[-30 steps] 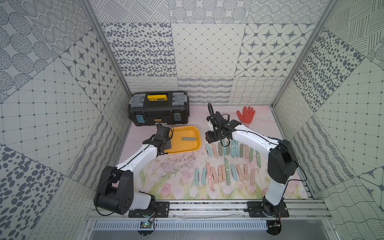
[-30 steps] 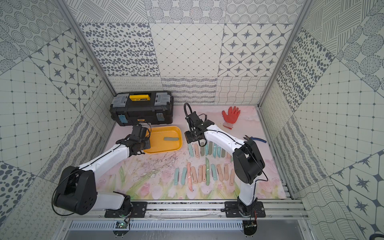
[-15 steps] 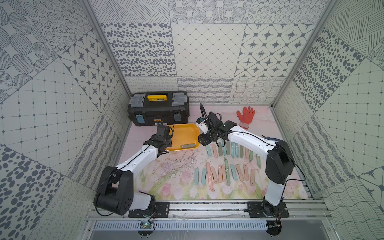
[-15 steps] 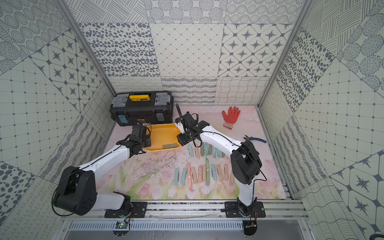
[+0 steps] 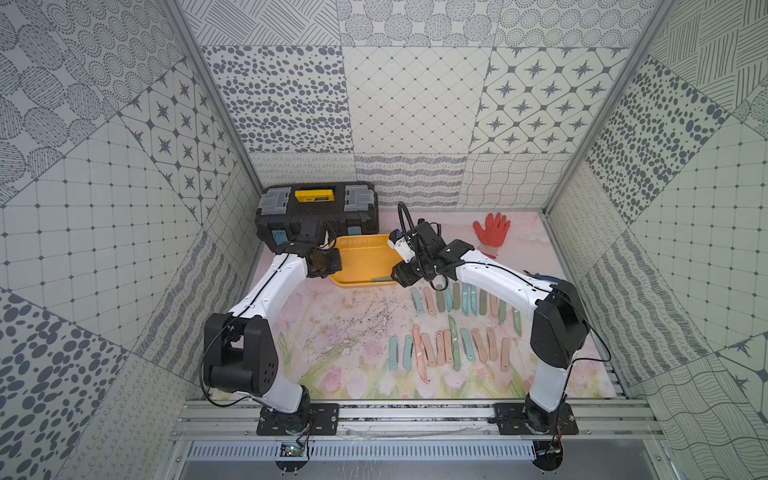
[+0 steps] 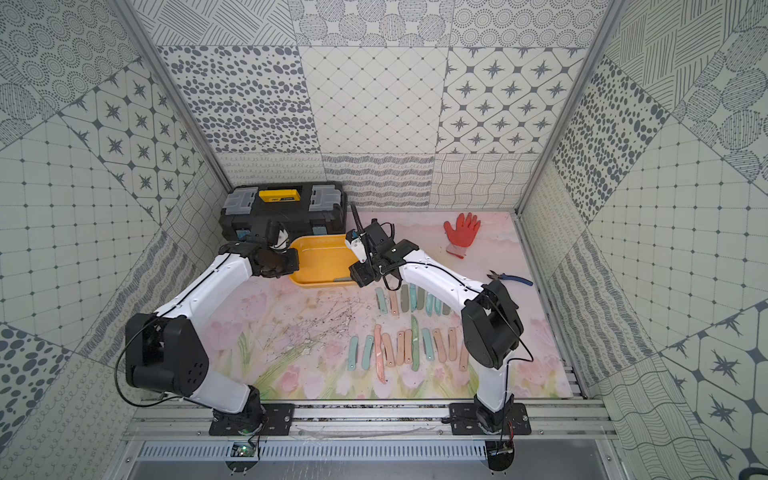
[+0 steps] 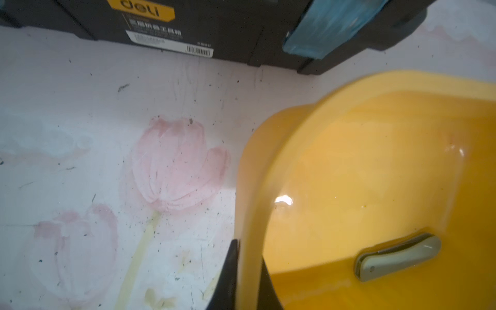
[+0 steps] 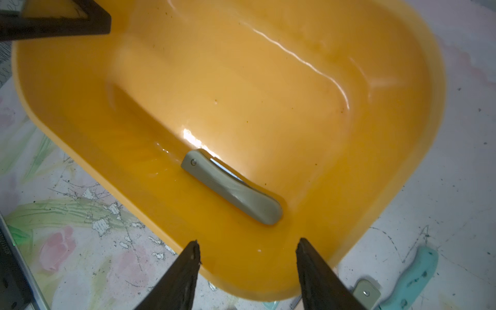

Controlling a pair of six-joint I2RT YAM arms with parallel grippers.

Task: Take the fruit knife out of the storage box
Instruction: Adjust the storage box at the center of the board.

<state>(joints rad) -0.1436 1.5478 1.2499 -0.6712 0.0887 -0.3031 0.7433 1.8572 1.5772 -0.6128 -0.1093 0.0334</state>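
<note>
Fruit knife [image 8: 230, 188] first: it is folded shut, with a grey-green handle and a rivet at one end. It lies flat inside the storage box [image 8: 418, 67], tucked along the seam where the floor meets the long wall on my side, towards my right-hand corner. Both top views show it there [image 5: 380, 279] [image 6: 343, 279], and my left wrist view catches it too [image 7: 397, 256]. It is the only thing in the yellow storage box [image 5: 361, 253].

My right gripper [image 8: 248, 243] hangs over that near wall with its fingers spread and nothing between them. The fruit knife sits just beyond the tips, apart from both. I cannot tell whether the tips touch the plastic.

My left gripper [image 7: 248, 255] is pinching the rim of the box [image 7: 252, 188] at its left end, one finger outside the wall and one inside. In a top view it sits at that end [image 5: 328, 266], opposite my right gripper [image 5: 401, 276].

Just behind the box stands the black toolbox [image 5: 318, 208] with its yellow handle. The box is held up above a flower-printed mat [image 5: 332, 332]. To my right of the box, two rows of folded knives [image 5: 457, 299] in pink, teal and grey lie side by side on the mat, the nearest ones just beside the box's corner. An orange glove [image 5: 491, 230] lies near the back wall, and blue-handled pliers [image 6: 509, 277] sit by the right edge.
</note>
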